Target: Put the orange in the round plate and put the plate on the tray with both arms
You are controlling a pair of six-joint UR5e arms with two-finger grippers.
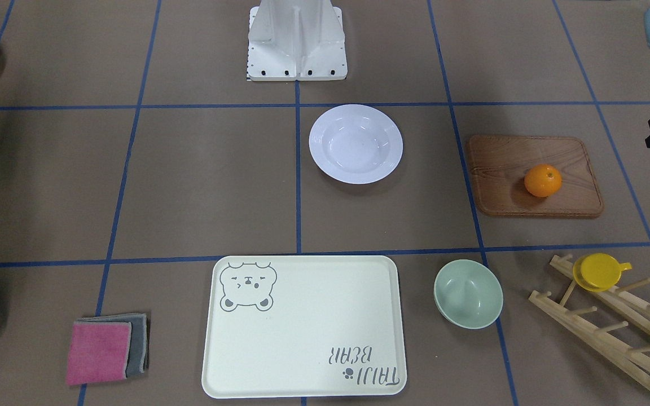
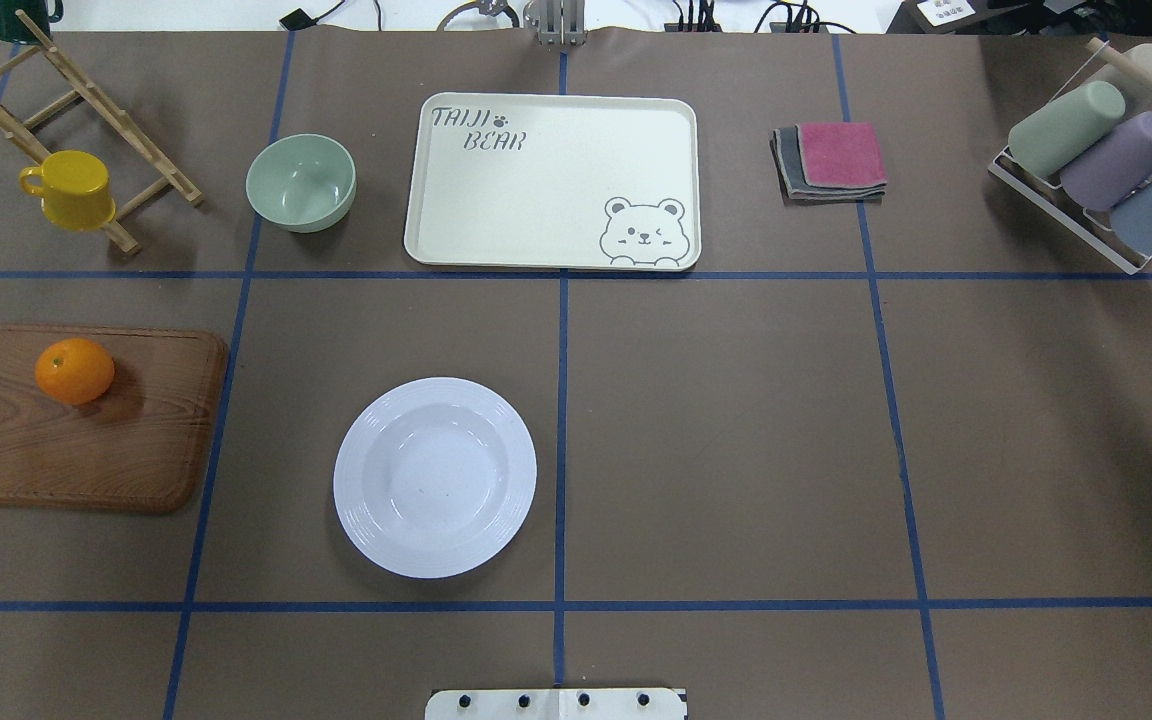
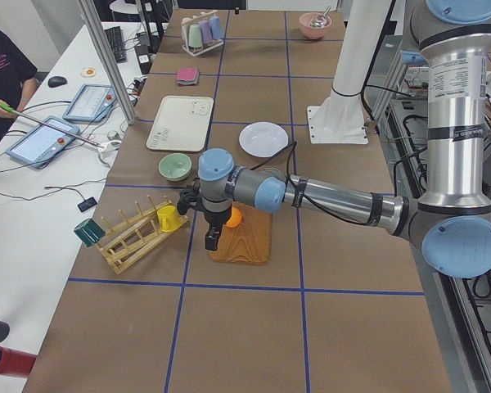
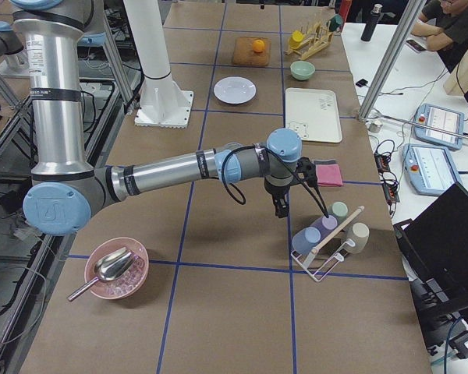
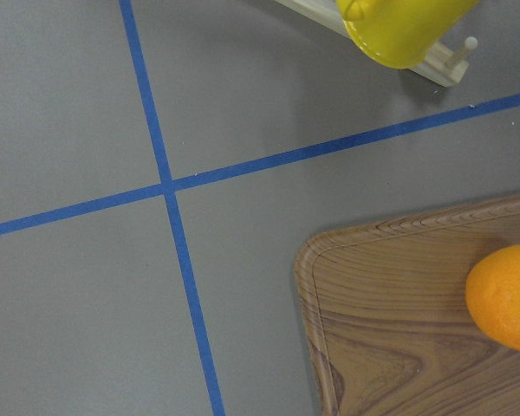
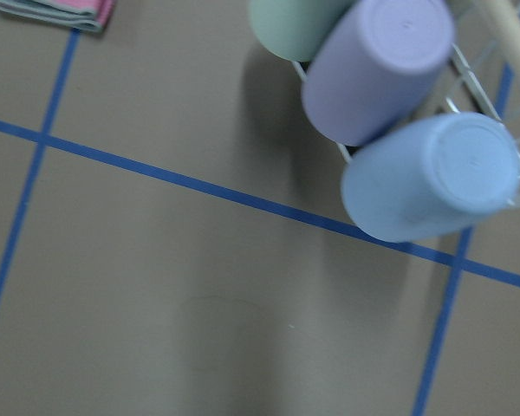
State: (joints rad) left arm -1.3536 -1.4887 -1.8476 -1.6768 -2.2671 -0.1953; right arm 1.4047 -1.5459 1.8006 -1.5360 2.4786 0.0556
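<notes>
Tray: bare, at the table's far side from the robot, centre. Left arm: stretched over the wooden board. Right arm: out by the cup rack, well apart from all the task items. Round plate: empty, near the robot, between board and table centre. Orange: resting on the board, untouched. Left gripper: above the board's edge, beside the orange and holding nothing; its jaws are spread. Right gripper: likewise spread.

Assessment: first step, the approach to the orange. The next move calls for centring over the fruit, descending with jaws apart, and closing gently, since it could roll
</notes>
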